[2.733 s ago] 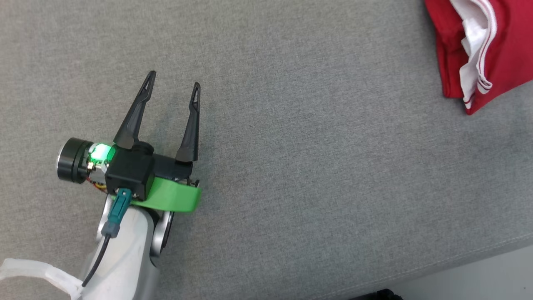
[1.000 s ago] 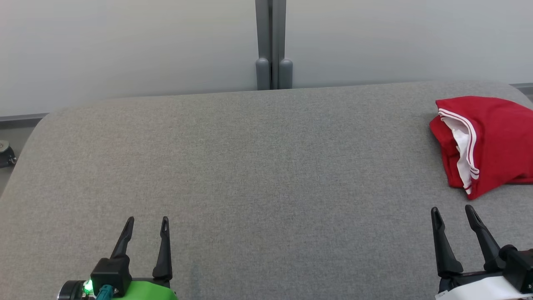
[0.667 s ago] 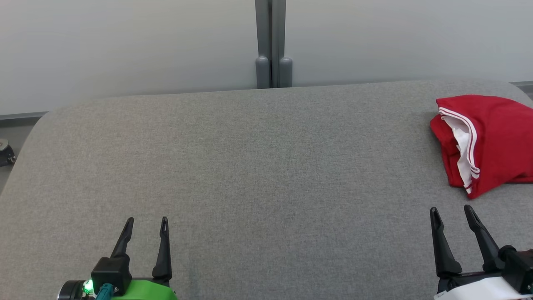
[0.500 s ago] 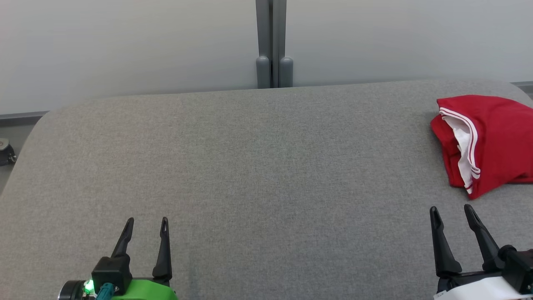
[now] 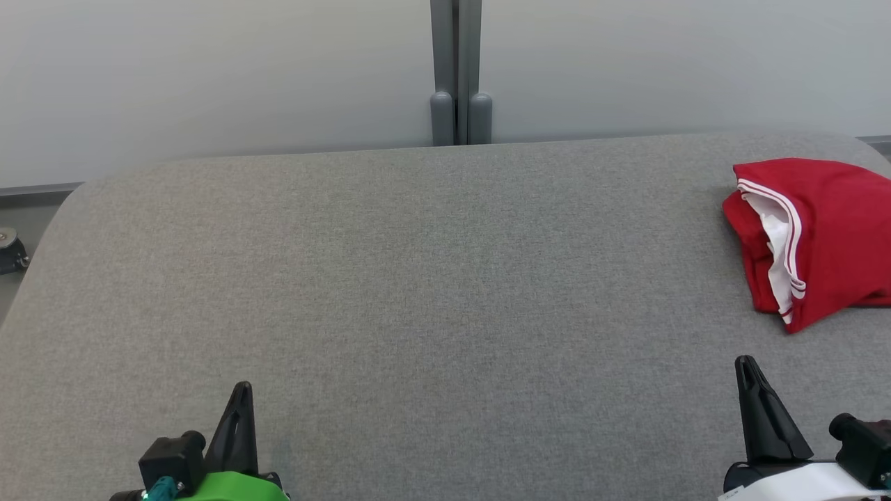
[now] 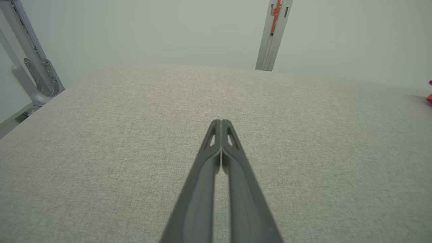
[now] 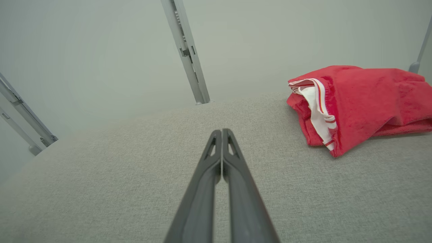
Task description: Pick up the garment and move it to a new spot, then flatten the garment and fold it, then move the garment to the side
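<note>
pale wall panels [image 5: 209, 69] stand behind a grey fabric-covered table [image 5: 418, 278]. a folded red garment [image 5: 835, 236] with white trim lies on the table, ahead and to the right of the right gripper [image 5: 747, 363], clear of its fingers. the left gripper [image 5: 241, 388] is well apart from it. both sets of fingers are pressed closed, empty.

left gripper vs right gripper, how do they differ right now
The left gripper sits on a green mount; the right gripper on a white mount. The right gripper is near the red garment; the left gripper is far across the grey surface from it. Both are shut and hold nothing.
</note>
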Controlling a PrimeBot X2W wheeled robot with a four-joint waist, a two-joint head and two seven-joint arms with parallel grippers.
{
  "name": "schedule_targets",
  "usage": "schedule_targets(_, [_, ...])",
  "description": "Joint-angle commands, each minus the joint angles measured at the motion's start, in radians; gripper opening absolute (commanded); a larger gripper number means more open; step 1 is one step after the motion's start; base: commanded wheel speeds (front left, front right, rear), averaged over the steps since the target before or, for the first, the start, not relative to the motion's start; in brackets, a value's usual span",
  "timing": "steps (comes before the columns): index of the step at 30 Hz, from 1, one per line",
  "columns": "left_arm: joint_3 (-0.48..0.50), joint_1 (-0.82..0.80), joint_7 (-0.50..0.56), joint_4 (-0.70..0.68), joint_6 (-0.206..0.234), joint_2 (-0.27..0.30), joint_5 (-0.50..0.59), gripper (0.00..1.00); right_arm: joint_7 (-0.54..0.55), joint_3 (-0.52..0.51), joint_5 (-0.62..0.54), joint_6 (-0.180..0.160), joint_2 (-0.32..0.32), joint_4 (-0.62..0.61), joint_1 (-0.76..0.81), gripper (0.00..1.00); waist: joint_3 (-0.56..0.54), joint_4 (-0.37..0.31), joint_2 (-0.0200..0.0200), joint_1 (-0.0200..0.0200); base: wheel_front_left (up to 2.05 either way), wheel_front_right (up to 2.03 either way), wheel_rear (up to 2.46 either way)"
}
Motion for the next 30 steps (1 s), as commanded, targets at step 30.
schedule_targets(30, [0.09, -0.072, 0.123, -0.023, -0.048, -0.018, -0.512, 0.0, 0.063, 0.006, 0.526, 0.0, -0.022, 0.13, -0.146, 0.0, 0.001, -0.005, 0.0, 0.0001, 0.0, 0.0, 0.0])
